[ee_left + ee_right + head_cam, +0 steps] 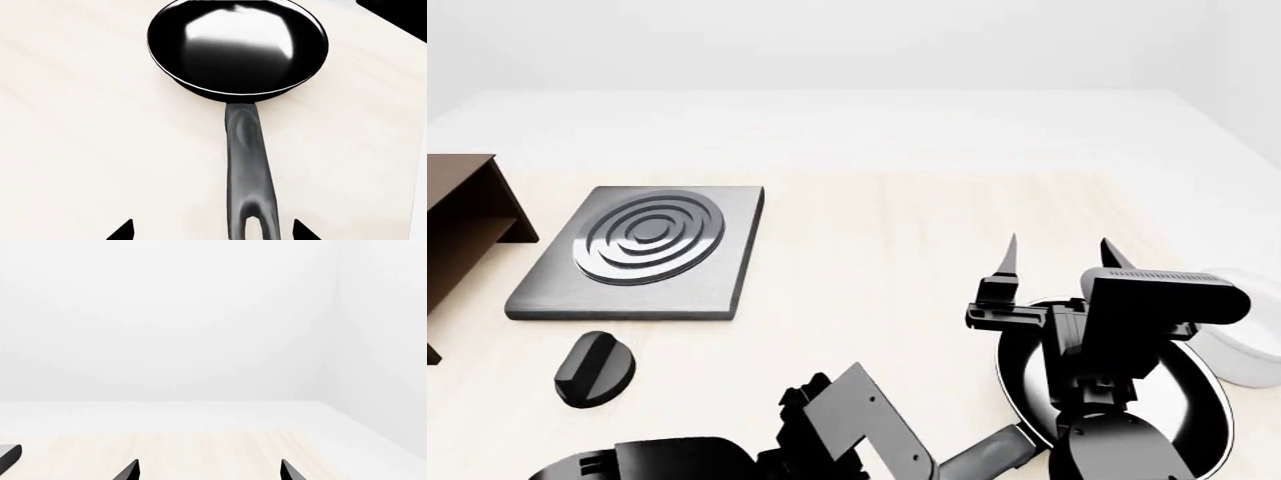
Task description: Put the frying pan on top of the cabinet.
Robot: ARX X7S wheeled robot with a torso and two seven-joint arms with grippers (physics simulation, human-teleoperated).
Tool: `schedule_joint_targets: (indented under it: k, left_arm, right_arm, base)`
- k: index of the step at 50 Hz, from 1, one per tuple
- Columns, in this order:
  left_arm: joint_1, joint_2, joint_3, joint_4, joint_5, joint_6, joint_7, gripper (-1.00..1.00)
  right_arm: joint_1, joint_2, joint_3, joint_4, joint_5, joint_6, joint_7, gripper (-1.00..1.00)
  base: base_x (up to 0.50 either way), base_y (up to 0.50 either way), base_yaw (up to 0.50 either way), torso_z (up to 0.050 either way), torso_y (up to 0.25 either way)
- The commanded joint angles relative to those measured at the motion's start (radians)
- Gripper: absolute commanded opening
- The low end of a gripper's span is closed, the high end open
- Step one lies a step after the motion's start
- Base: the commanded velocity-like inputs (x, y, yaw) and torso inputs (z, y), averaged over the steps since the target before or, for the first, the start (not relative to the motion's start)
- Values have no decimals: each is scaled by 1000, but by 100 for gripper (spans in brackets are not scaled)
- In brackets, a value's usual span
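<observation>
The frying pan (237, 47) lies on the pale table, glossy black with a thin pale rim. Its long handle (248, 165) runs toward my left gripper (212, 231), which is open; the handle's forked end lies between the fingertips without touching them. In the head view the pan (1208, 425) is at the lower right, partly hidden by my right arm. My right gripper (1061, 255) is open and empty, raised above the pan with its fingers pointing up; it also shows in the right wrist view (210, 471). The dark brown cabinet (461, 215) stands at the far left edge.
A flat grey square burner plate (641, 250) with concentric rings lies right of the cabinet. A small black knob (594, 368) lies in front of it. A white rounded object (1248, 340) sits at the right edge beside the pan. My left arm (854, 415) fills the bottom middle.
</observation>
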Motion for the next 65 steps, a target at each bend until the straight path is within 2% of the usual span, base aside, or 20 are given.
schedule_joint_targets:
  k: [1, 13, 23, 37, 43, 44, 56, 65]
  left_arm:
    - [-46, 48, 83, -102, -54, 9, -93, 100]
    - [-92, 66, 251, -248, 31, 118, -65, 100]
    - [-63, 70, 324, -314, 50, 167, -38, 100]
    - [-23, 67, 384, -369, 56, 212, -17, 100]
    - [-19, 76, 368, -412, 54, 217, -25, 100]
    - [-19, 76, 365, -416, 54, 219, -26, -100]
    - [-38, 80, 329, -454, 62, 226, -61, -100]
    - [-88, 23, 285, -410, 100, 246, -115, -100]
  right_arm:
    - [1, 5, -5, 3, 5, -3, 4, 100]
    - [-1, 10, -2, -4, 13, -4, 10, 100]
    - [-2, 13, -5, -13, 18, -3, 16, 100]
    - [-1, 18, -15, -12, 21, -4, 22, 100]
    - [-1, 19, -18, -11, 24, -6, 23, 100]
    - [0, 20, -19, -11, 23, -5, 24, 100]
    - [-1, 23, -26, -8, 27, -9, 28, 100]
    - [-3, 26, -17, -18, 40, -6, 32, 100]
  base:
    - [0, 0, 0, 0, 0]
    - [0, 0, 0, 0, 0]
    - [0, 0, 0, 0, 0]
    - [0, 0, 0, 0, 0]
    - [0, 0, 0, 0, 0]
    - [0, 0, 0, 0, 0]
    - [0, 0, 0, 0, 0]
    - [0, 0, 0, 0, 0]
